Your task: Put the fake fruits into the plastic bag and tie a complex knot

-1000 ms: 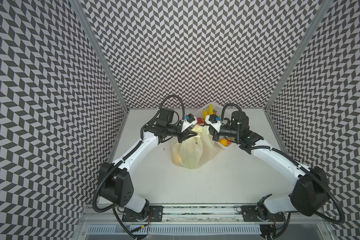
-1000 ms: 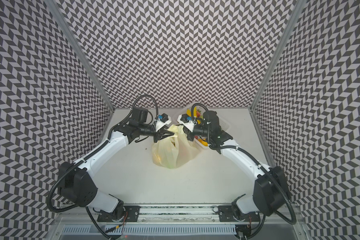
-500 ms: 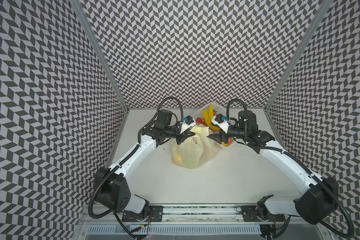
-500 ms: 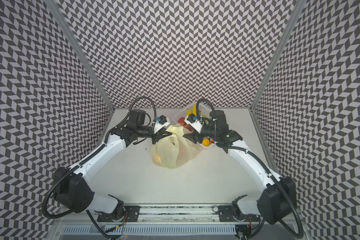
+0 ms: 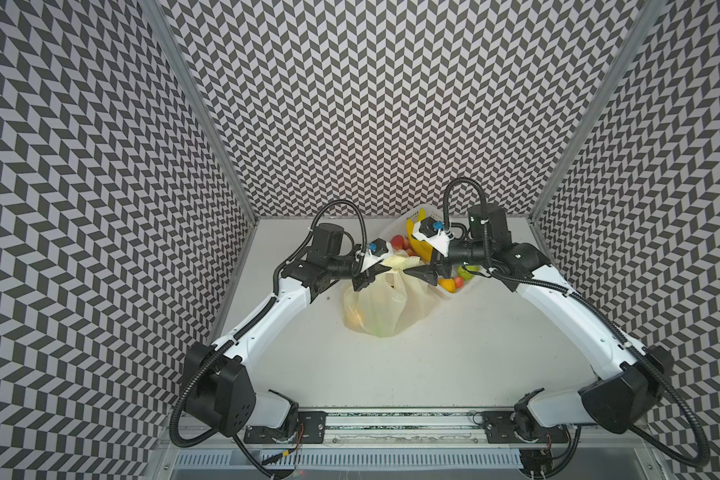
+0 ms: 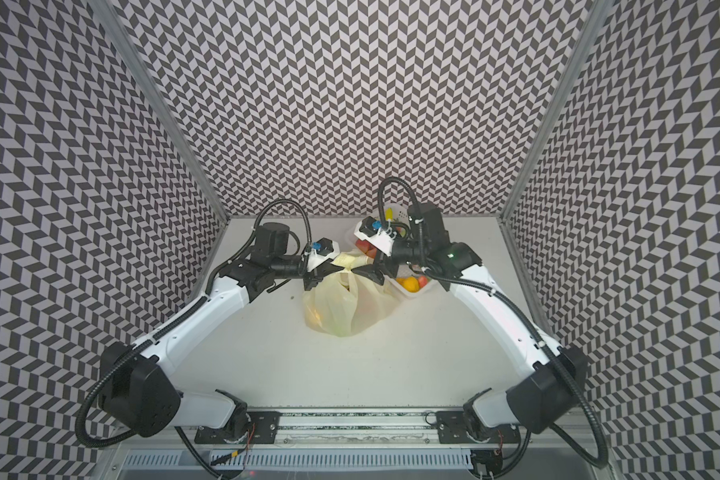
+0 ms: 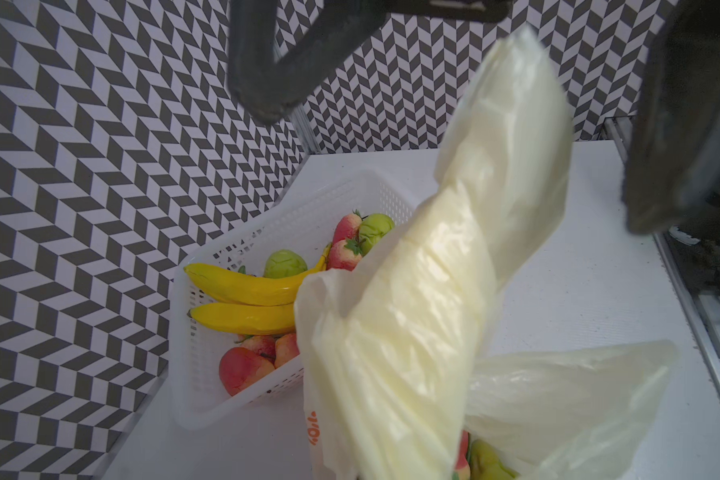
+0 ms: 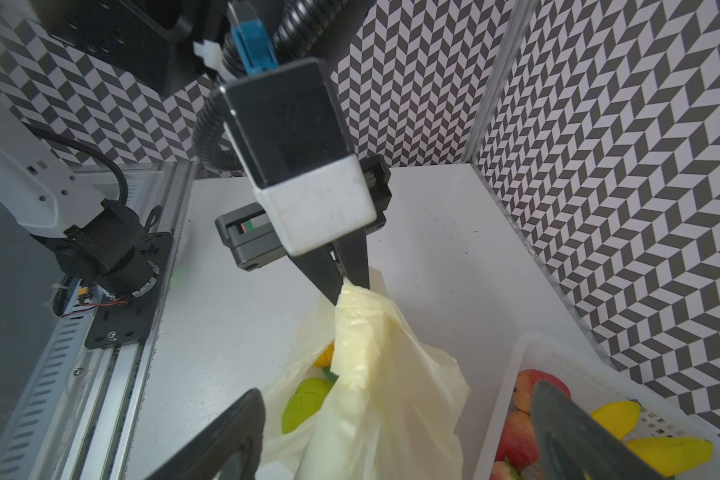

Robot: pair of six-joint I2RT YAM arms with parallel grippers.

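The bag [image 5: 385, 309] is sitting in the middle of the table [image 5: 454, 353], and some fruits [image 8: 304, 399] are already showing inside its mouth. One handle [image 5: 400, 262] is rising from the bag's 12 o'clock side. It is twisted into a strap and is lying roughly along the 8-to-2 o'clock line in both top views. The left claw [image 5: 385, 270] is pinching this handle with its jaws fully together. The right claw [image 5: 422, 272] is standing just at 3 o'clock of that pinch, with jaws spread wide and holding nothing. So it is the nearer free arm for the loose end, and I am judging that it needs to close in toward 9 o'clock. No finished knot is showing yet. The basket [image 7: 275, 232] is lying at the bag's 2 o'clock and is holding more fruits. The left wrist view is showing the strap's free end lying between the two wide fingers [image 7: 258, 75], which the top views are hiding. The right wrist view is showing the left pinch itself.
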